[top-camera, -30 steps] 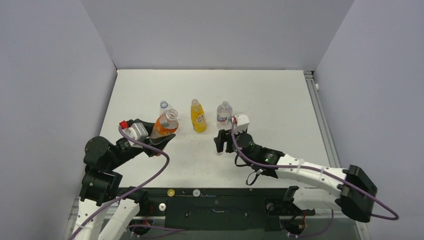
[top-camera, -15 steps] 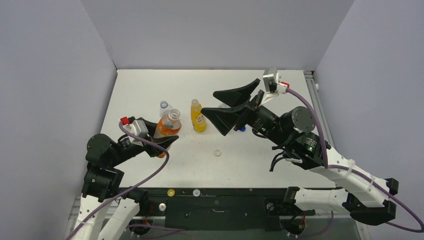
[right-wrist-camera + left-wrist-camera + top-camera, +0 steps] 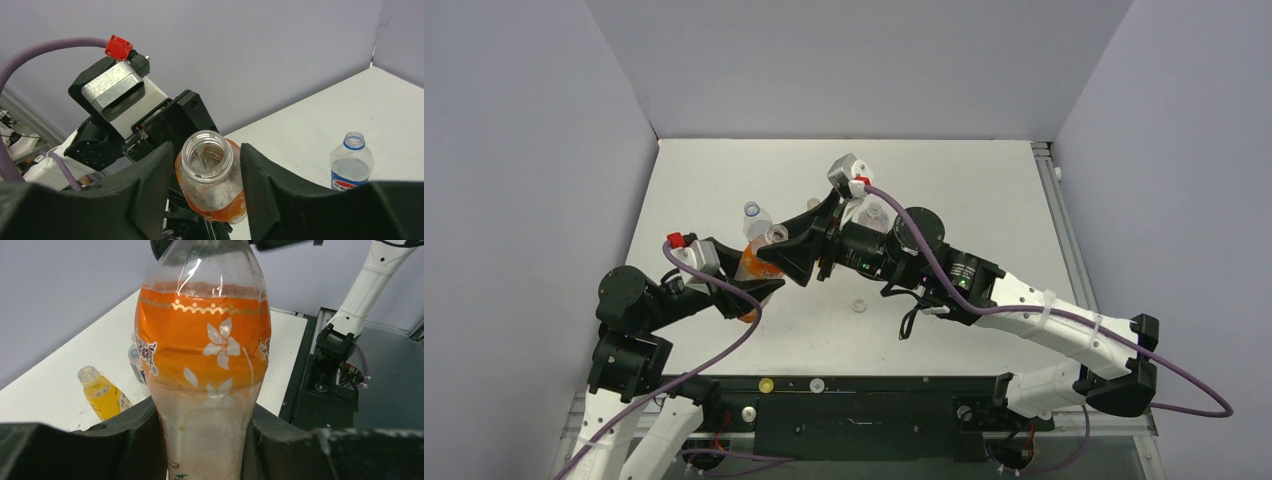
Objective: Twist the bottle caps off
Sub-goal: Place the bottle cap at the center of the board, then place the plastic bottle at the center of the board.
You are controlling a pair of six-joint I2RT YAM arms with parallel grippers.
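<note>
My left gripper is shut on the lower body of the orange drink bottle and holds it tilted, which the top view also shows. The bottle's neck is open with no cap on it. My right gripper is open, its jaws standing either side of that neck without touching; it also shows in the top view. A whitish cap lies on the table. The Pepsi bottle, the yellow juice bottle and the water bottle stand uncapped. The blue cap is hidden.
The right arm stretches across the middle of the table over the yellow bottle. A small yellow round piece and a whitish one sit on the black front rail. Grey walls close the left, back and right.
My right gripper rose from the table, leaving a whitish cap there, swung high to the right, then came left; its open jaws now straddle the orange bottle's neck. The left gripper kept its hold.
</note>
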